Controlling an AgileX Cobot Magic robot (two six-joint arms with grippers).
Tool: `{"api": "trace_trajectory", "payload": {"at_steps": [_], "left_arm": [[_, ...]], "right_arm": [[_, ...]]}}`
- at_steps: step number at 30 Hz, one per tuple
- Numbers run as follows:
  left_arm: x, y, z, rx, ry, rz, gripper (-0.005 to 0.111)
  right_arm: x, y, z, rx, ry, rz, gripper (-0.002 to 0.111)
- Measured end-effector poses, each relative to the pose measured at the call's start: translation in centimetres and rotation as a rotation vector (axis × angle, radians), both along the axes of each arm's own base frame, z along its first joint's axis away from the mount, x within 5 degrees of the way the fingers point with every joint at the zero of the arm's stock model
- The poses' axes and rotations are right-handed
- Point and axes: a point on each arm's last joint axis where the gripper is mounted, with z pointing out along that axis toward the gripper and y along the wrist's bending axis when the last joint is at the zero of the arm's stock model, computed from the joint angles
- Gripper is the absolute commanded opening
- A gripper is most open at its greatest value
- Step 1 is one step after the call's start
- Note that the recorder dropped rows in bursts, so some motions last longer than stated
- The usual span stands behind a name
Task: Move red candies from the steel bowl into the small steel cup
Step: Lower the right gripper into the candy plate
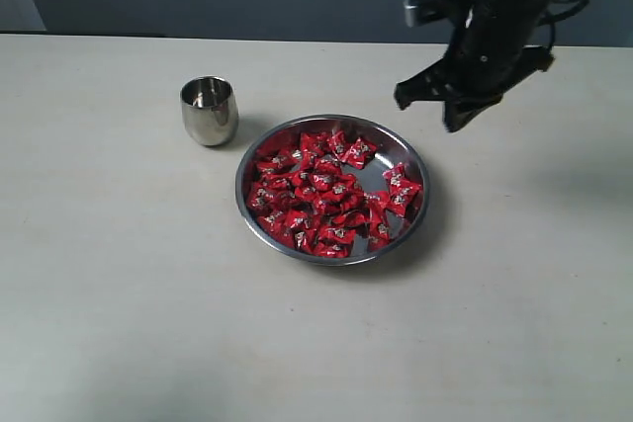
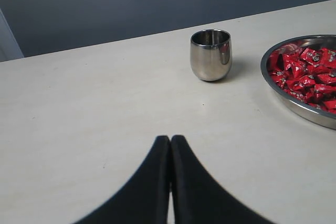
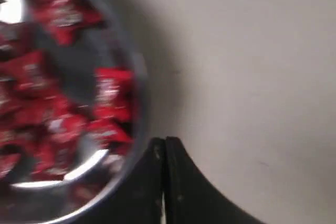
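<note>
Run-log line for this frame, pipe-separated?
right gripper: shut, empty, hovering by steel bowl rim | left gripper: shut, empty | red candies: in bowl | small steel cup: upright, no candy visible

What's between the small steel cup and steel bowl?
Nothing; bare table between small steel cup and steel bowl, seen in the exterior and left wrist views.

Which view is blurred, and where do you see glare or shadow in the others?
Right wrist view: blurred, red candies and steel bowl rim smeared. Left wrist view: sharp, small steel cup shows reflections. Exterior view: soft shadow right of the steel bowl.
</note>
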Motion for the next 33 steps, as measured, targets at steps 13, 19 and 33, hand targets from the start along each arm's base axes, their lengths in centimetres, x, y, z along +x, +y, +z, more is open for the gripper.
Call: {"api": "trace_trajectory", "payload": {"at_steps": [13,19,33], "left_arm": [[0.0,0.0,0.0,0.000,0.000,0.000,0.000],[0.0,0.0,0.0,0.000,0.000,0.000,0.000],[0.0,0.0,0.0,0.000,0.000,0.000,0.000]], "right_arm": [[-2.5,9.0,-1.8,0.259,0.018,0.399,0.045],[-2.2,9.2,-4.7,0.240,0.083,0.376,0.045],[-0.9,9.2,-6.9,0.184,0.014,0.365,0.045]]}}
